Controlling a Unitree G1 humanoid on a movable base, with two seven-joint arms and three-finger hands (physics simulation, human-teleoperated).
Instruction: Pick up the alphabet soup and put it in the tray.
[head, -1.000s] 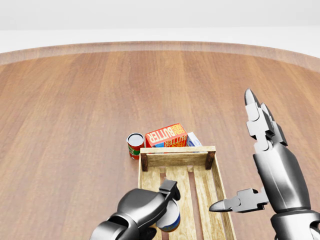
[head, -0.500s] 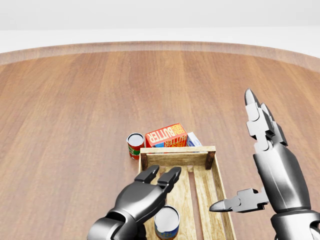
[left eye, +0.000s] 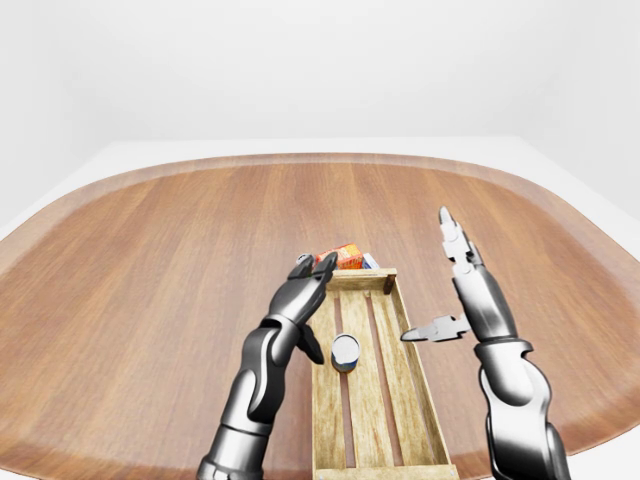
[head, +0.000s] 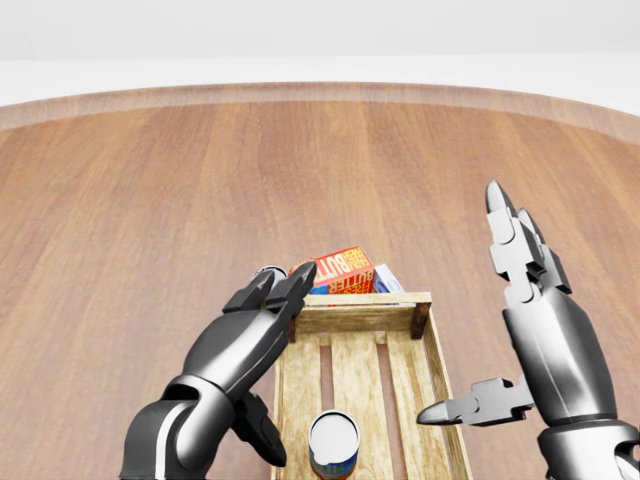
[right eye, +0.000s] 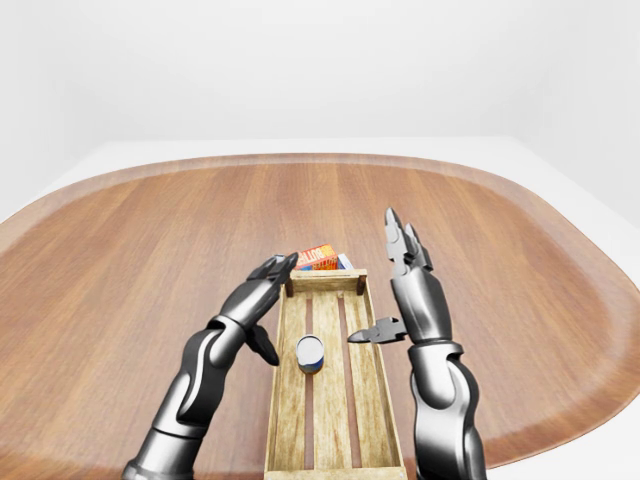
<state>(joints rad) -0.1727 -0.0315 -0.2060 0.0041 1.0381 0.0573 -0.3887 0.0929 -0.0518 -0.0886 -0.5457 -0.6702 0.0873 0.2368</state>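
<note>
The alphabet soup can (head: 333, 445), silver-topped with a white and blue label, stands upright inside the wooden tray (head: 446, 400), near its lower left part in the head view. My left hand (head: 266, 362) is open and raised above the tray's left wall, apart from the can, with its fingers (head: 285, 285) reaching toward the tray's top rim. My right hand (head: 468, 315) is open beside the tray's right wall, fingers pointing up and thumb toward the tray, holding nothing.
Just above the tray's top rim lie a red-orange butter box (head: 335, 270) and a blue-white box (head: 388, 278). A red can (head: 268, 272) beside them is mostly hidden by my left fingers. The round wooden table (head: 150, 200) stretches all around.
My left hand has let go of the soup can and moved up and to the left. The can now stands alone in the tray. The right hand has barely moved.
</note>
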